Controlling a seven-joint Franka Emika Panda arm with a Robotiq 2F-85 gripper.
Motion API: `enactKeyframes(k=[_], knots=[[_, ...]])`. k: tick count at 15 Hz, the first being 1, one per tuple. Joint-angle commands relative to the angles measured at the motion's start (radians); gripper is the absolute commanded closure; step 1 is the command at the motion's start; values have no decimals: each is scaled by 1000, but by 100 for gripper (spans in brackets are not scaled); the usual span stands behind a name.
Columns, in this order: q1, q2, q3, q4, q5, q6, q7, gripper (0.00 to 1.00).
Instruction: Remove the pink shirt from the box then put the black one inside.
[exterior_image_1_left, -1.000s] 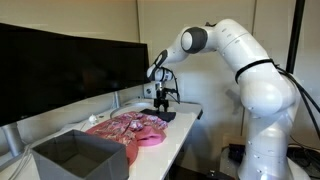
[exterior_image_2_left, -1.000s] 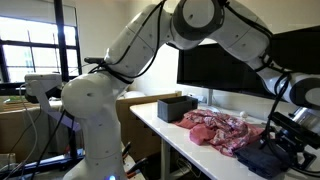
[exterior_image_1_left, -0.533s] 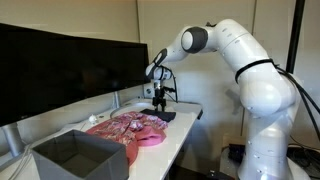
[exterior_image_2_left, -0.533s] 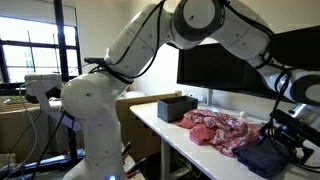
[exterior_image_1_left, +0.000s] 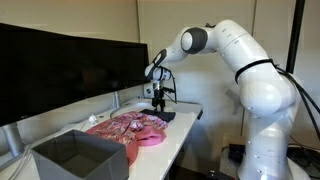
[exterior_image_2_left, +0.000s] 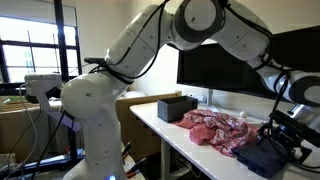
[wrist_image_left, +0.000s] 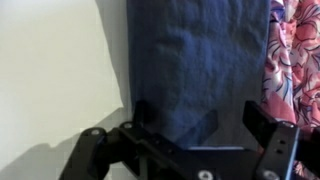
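One end of the black shirt (wrist_image_left: 195, 65) is cropped.

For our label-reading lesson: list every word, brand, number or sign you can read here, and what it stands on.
No text can be read in any view.
The monitor is dark; the robot arm, the box, the pink shirt and the black shirt show no legible lettering.

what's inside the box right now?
Nothing visible: in an exterior view the box shows only its bare dark grey interior. The pink shirt lies outside, beside it. The floor just behind the near wall is hidden from this angle.
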Motion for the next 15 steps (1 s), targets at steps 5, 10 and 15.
enactKeyframes(k=[5,10,15], knots=[[3,26,-3,55,-11,-26,-8,0],[-21,43,-26,81,-24,-30,-16,0],[-41,59,-40,96,-29,-40,-26,0]])
